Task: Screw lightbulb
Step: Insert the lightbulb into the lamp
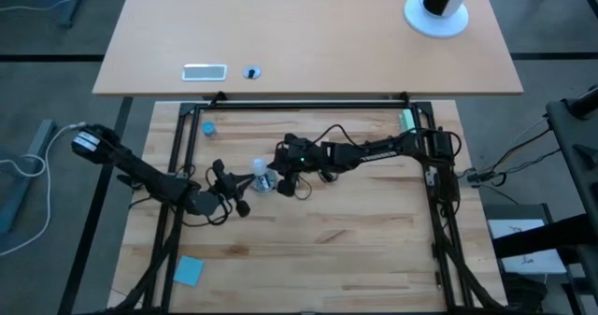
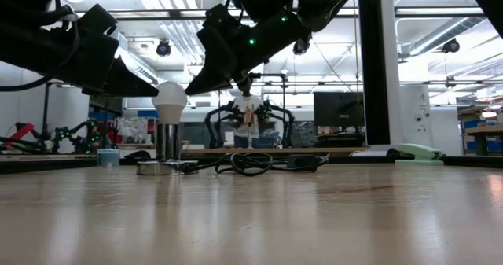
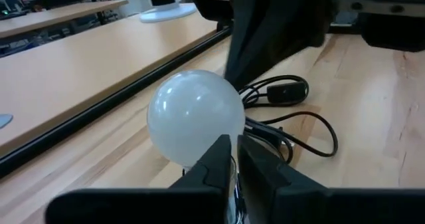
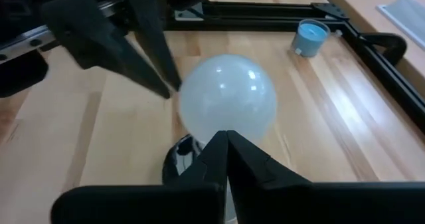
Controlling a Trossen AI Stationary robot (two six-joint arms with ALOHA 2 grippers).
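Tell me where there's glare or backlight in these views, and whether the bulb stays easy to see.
Low view: bright ceiling lights behind turn both arms into dark silhouettes, yet the lightbulb stands out white. Left wrist view: small highlights on the bulb's frosted glass, cord sharp. Right wrist view: similar soft highlights, blue cap clear. High view: even light, the bulb small between the grippers.

From the high view I see the lightbulb (image 1: 261,172) just left of centre of the frame, standing upright on the socket disc (image 2: 157,167) on the surface (image 1: 355,250). My left gripper (image 1: 245,188) sits just below and left of it; my right gripper (image 1: 271,177) is just beside it on the right. A cord (image 1: 313,179) loops right of the bulb. A small cap (image 1: 208,127) lies toward the upper left, and a flat pad (image 1: 188,270) at the lower left.
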